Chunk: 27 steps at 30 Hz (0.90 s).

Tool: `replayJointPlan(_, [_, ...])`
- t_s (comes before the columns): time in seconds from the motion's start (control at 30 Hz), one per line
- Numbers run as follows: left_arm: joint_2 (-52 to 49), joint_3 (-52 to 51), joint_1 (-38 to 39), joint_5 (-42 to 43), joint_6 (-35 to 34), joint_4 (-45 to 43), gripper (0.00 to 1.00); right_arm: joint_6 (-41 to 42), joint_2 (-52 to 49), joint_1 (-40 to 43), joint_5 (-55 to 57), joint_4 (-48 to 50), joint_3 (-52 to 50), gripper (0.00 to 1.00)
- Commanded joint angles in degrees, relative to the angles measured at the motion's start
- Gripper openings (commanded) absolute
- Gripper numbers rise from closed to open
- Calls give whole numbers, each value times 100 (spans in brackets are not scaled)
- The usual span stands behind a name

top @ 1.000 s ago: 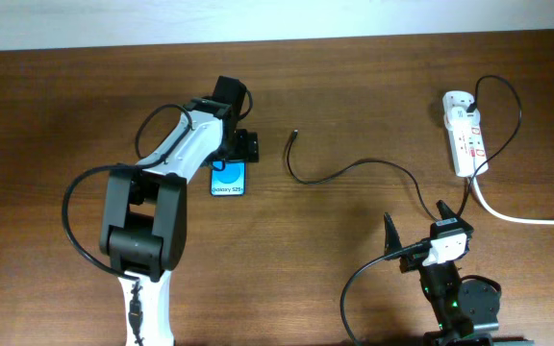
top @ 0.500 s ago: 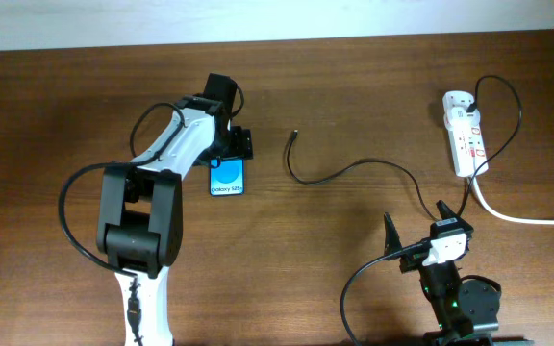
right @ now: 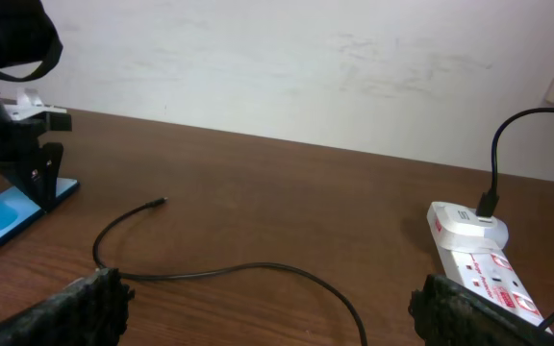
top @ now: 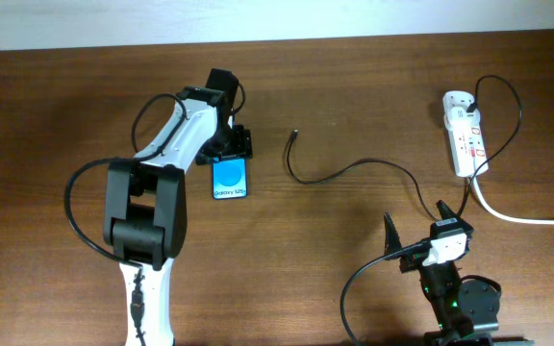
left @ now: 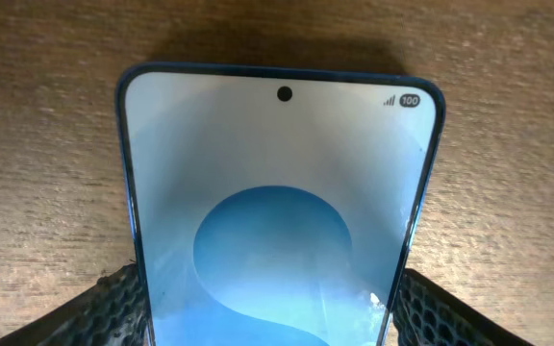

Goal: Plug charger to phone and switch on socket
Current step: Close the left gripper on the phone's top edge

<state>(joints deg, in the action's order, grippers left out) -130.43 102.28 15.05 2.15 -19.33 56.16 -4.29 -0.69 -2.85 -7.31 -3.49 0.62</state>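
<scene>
The phone (top: 230, 179) lies flat on the table with its blue screen up, and it fills the left wrist view (left: 282, 202). My left gripper (top: 229, 152) is shut on the phone's far end, a finger against each long edge (left: 267, 322). The charger, a thin black cable (top: 354, 168), curls across the table, and its plug tip (top: 295, 135) lies free to the right of the phone. The cable also shows in the right wrist view (right: 219, 274). The socket (top: 465, 135) lies at the far right (right: 479, 259). My right gripper (top: 416, 235) is open and empty near the front edge.
A thick white cord (top: 522, 216) runs from the socket off the right edge. A black plug (right: 487, 204) sits in the socket's far end. A pale wall (right: 306, 58) borders the table's far side.
My left gripper has turned slightly, and the phone has hardly moved. The right arm and the cable have not moved.
</scene>
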Motion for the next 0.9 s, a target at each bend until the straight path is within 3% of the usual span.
replayJointPlan(0.0, [-44, 483, 15, 153, -39, 258, 77, 22, 50, -39, 48, -26, -31, 98])
replayJointPlan(0.17, [-44, 713, 15, 155, -39, 463, 75, 22, 50, -39, 48, -26, -31, 98])
replayJointPlan(0.27, [-44, 841, 15, 157, -42, 588, 60, 22, 50, -39, 48, -26, -31, 98])
replayJointPlan(0.33, [-44, 898, 15, 157, -39, 634, 56, 22, 50, -39, 48, -26, -31, 98])
replayJointPlan(0.5, [-63, 835, 22, 146, -39, 553, 64, 22, 50, -39, 48, -26, -31, 99])
replayJointPlan(0.77, [-481, 627, 33, 144, -42, 407, 66, 22, 50, -39, 48, -26, -31, 98])
replayJointPlan(0.87, [-501, 627, 33, 87, -39, 365, 73, 22, 50, -39, 48, -26, -31, 98])
